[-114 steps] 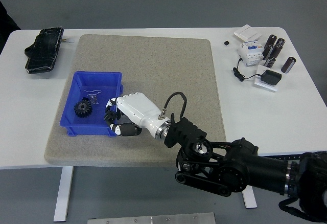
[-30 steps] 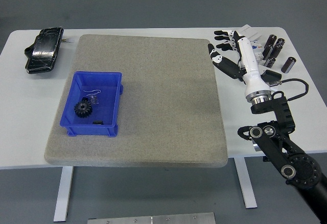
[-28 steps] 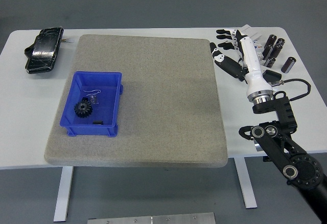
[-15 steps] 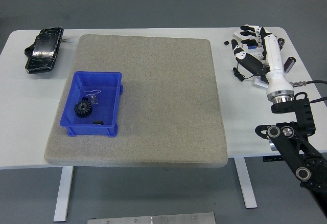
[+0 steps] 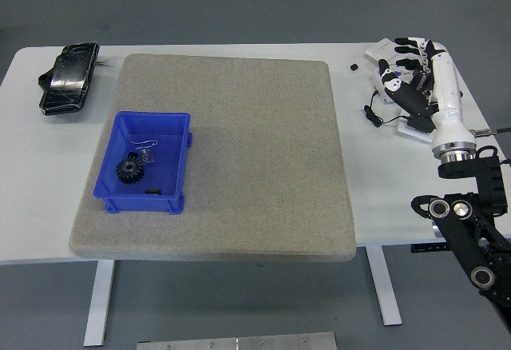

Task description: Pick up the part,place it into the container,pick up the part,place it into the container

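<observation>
Movement to report: your right hand [image 5: 409, 78] has swung away from the blue bin [image 5: 177, 157] and across the grey mat [image 5: 239, 110] in under four seconds, and now hovers over the cluster of black cylinders [image 5: 423, 56] at the table's far right corner. Fingers are spread, holding nothing. The black gear [image 5: 129, 169] lies inside the bin with a smaller dark piece near it, so the first placement looks done. You're lining up the second pick; which cylinder, you can't yet tell.
</observation>
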